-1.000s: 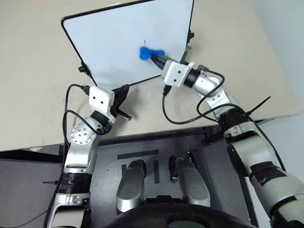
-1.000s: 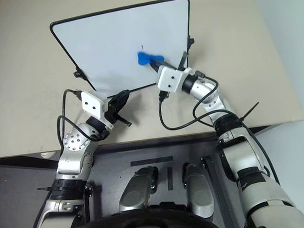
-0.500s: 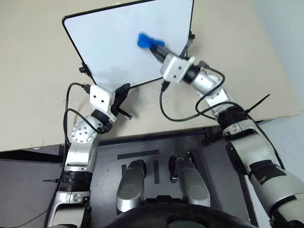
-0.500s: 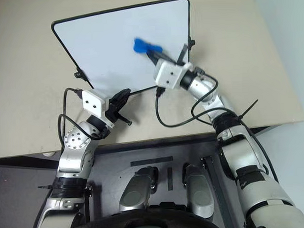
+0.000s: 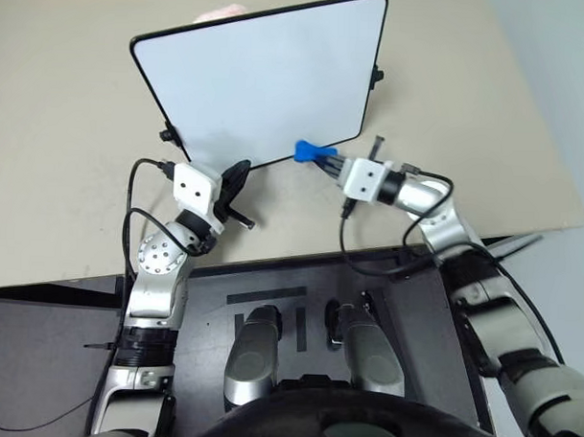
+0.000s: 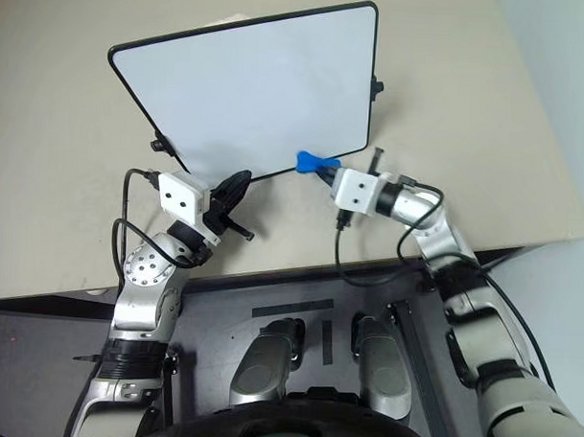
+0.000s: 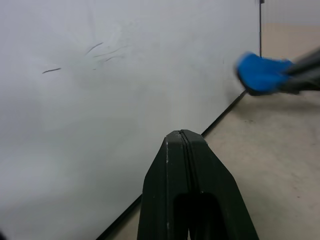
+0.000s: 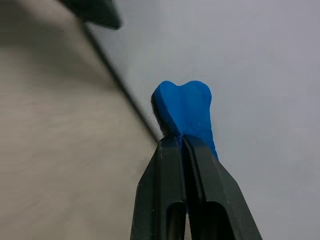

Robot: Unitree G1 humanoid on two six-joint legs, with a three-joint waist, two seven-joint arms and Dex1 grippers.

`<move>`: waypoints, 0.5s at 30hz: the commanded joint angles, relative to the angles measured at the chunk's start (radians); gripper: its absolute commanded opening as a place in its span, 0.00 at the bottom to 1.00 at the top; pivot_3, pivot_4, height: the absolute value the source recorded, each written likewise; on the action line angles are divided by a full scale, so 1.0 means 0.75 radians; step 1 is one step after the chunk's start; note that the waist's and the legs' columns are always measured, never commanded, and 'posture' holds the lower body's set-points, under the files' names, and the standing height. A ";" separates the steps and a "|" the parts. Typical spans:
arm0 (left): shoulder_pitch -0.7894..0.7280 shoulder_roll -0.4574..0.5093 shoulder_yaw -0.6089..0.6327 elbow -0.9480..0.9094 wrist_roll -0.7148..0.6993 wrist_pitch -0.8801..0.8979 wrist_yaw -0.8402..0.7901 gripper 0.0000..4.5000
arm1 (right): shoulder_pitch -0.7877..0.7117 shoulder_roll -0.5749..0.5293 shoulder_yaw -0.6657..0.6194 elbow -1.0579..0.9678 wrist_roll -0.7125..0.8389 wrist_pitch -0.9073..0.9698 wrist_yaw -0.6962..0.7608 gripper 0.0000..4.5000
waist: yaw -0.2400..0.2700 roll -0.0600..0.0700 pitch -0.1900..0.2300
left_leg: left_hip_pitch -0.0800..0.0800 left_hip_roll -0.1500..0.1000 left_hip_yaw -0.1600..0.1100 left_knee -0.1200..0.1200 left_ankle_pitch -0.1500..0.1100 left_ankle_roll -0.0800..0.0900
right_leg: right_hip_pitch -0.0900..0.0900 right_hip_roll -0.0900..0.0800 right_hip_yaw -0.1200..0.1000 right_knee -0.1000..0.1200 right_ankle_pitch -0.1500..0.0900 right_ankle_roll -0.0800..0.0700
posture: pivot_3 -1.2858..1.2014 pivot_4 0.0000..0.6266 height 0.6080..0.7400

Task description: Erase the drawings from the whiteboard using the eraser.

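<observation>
**Eraser pulled off the board; red mark gone**

On the left, the left gripper (image 5: 238, 176) sits where it was a second ago, at the board's near-left edge. Its fingers are pressed together with nothing between them, seen plainly in its wrist view, and its tip lies at the black frame.

The board (image 5: 268, 74) stands tilted on the beige table (image 5: 63, 172), a corner pointing near. In the head views its white face now looks clean: the small red stroke that showed just above the eraser a second ago is no longer there, after the eraser swept over that spot half a second back. The left wrist view, though, shows a few thin dark strokes (image 7: 102, 51) faintly on the white surface, so some drawing seems to remain.

To the right, the right gripper (image 5: 329, 158) has drawn back toward the robot and down. It stays clamped on the eraser (image 5: 309, 150), whose blue end now hangs at the board's near edge instead of mid-board. Whether it touches the frame is unclear.

My reading: one wiping pass has ended. If those faint strokes are real marks, the eraser must go back over the board for them.
</observation>
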 commanded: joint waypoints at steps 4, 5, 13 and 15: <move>-0.012 0.003 0.002 -0.013 -0.003 -0.017 -0.019 0.00 | 0.116 -0.168 -0.047 -0.354 0.116 0.390 0.197 0.01 | -0.008 0.000 0.000 | 0.001 0.000 0.000 0.001 -0.001 0.000 | 0.001 0.000 0.000 0.000 -0.001 0.001 | 0.52 0.24 1.00; -0.015 0.003 0.002 -0.011 -0.003 -0.016 -0.021 0.00 | 0.119 -0.177 -0.039 -0.360 0.105 0.411 0.202 0.01 | -0.012 0.000 0.000 | 0.003 0.000 0.000 0.001 0.000 0.000 | 0.002 0.001 0.001 0.001 -0.001 0.001 | 0.52 0.24 1.00; -0.022 0.035 0.028 -0.002 -0.013 -0.012 -0.043 0.00 | 0.098 -0.132 -0.053 -0.429 0.100 0.501 0.163 0.54 | -0.012 0.000 0.000 | 0.008 0.000 -0.001 0.001 0.006 0.002 | 0.007 0.001 0.001 0.002 -0.002 0.004 | 0.52 0.24 1.00; -0.022 0.047 0.037 -0.019 -0.016 0.000 -0.048 0.00 | 0.105 -0.142 -0.091 -0.470 0.124 0.510 0.157 0.54 | -0.012 0.000 0.000 | 0.008 0.000 -0.001 0.001 0.006 0.002 | 0.007 0.001 0.001 0.002 -0.002 0.003 | 0.52 0.24 1.00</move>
